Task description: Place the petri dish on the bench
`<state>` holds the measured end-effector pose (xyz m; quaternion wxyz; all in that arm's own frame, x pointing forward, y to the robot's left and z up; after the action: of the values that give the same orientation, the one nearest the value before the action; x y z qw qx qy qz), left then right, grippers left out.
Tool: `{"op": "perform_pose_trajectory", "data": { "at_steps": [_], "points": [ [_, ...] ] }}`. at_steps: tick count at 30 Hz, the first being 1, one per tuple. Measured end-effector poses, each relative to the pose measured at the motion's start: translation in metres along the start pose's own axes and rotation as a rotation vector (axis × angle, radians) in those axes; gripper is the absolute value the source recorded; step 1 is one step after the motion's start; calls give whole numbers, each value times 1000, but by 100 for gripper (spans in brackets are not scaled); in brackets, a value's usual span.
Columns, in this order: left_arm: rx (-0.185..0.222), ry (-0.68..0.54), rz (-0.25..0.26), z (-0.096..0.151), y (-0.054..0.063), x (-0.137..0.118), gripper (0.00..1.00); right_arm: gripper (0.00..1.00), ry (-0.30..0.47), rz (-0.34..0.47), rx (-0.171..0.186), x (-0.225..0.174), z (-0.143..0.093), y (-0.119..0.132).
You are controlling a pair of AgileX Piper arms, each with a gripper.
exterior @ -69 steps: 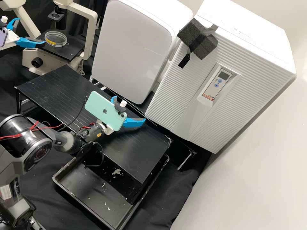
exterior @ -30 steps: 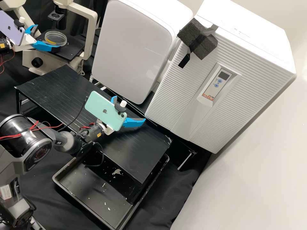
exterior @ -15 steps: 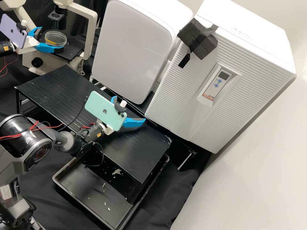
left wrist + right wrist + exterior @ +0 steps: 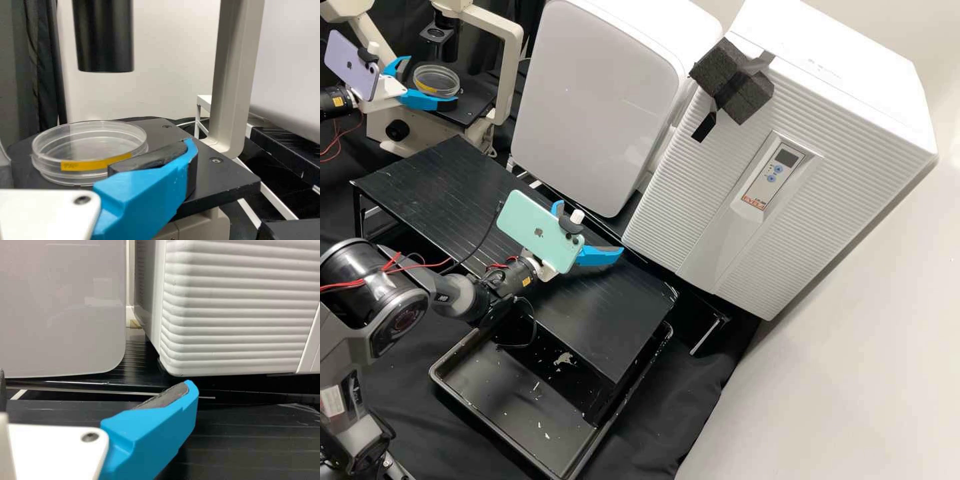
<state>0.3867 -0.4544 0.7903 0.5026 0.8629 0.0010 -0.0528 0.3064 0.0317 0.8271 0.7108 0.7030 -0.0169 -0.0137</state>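
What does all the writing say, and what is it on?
Yellow tape on the petri dish: handwriting, too blurred to read.
Control panel on the white cabinet: small print and a red label, not read out here.
Green phone, purple phone: a logo each, no readable words.

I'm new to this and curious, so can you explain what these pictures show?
This is a two-armed robot with blue-fingered grippers. The high view looks down from a separate camera; each wrist view comes from a camera on that arm.

A clear petri dish with a yellow label lies on the black stage of a microscope. The left gripper is open, its fingers around the dish but not closed on it. The right gripper is open and empty above the black bench. A phone is mounted at each wrist: one purple, one mint green. Below the bench sits a black tray.
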Motion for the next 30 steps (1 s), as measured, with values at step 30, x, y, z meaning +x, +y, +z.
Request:
{"op": "perform_pose_trajectory", "data": {
  "at_steps": [30],
  "points": [
    [14, -36, 10, 6, -3, 1, 0, 100, 0, 0, 0, 0, 0, 0]
  ]
}}
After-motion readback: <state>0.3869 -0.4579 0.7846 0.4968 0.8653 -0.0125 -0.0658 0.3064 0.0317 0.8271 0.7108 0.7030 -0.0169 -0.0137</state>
